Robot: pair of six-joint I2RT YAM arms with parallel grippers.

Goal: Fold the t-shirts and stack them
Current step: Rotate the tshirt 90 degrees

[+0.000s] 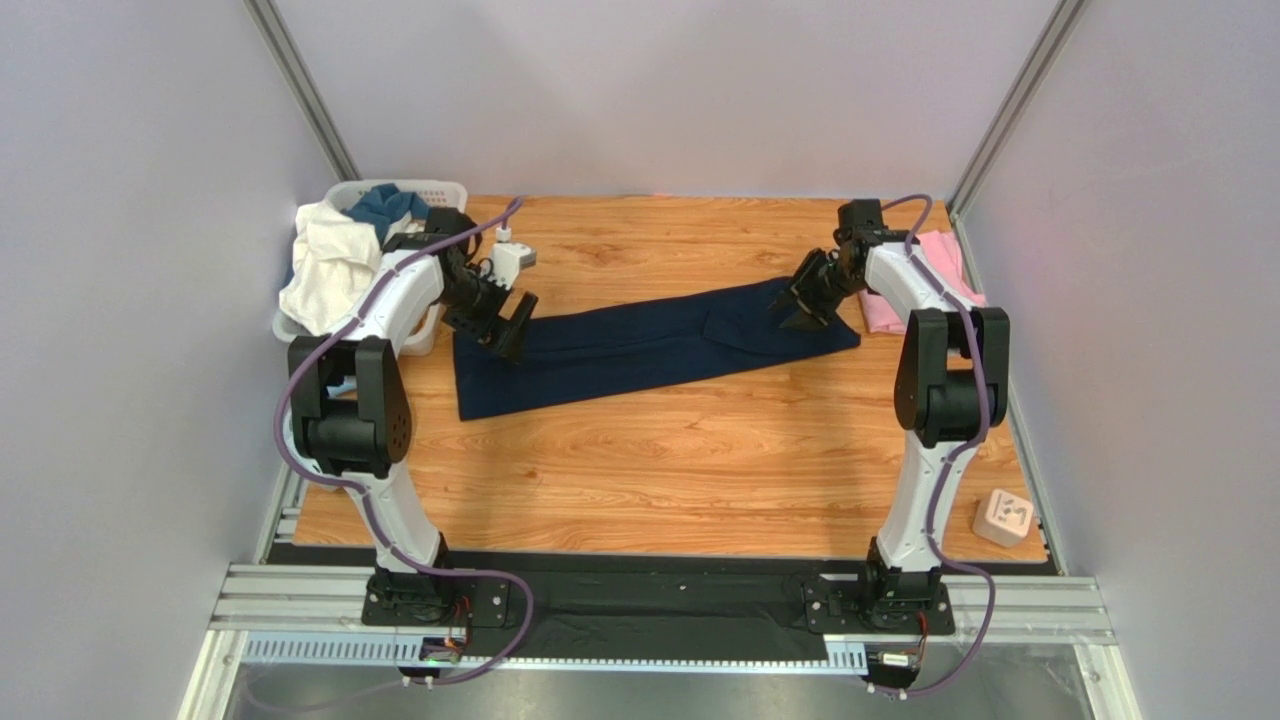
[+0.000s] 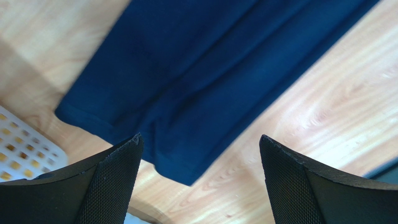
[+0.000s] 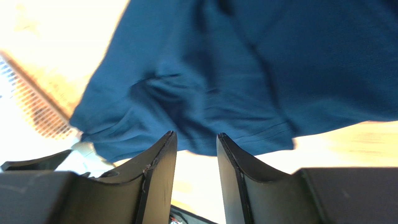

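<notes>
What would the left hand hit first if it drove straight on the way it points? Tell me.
Most likely the navy shirt: its hemmed end lies straight ahead of the wide-open left hand, flat on the wooden table. The cloth's corner is close, so a slight drift would meet bare wood instead.

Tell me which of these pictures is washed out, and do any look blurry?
Right wrist view: the table at left is blown out almost to white, and the shirt looks slightly soft. Left wrist view: evenly lit, the shirt and table blurry, with a faint shadow on the table at left. Top view: even light, sharp throughout.
</notes>
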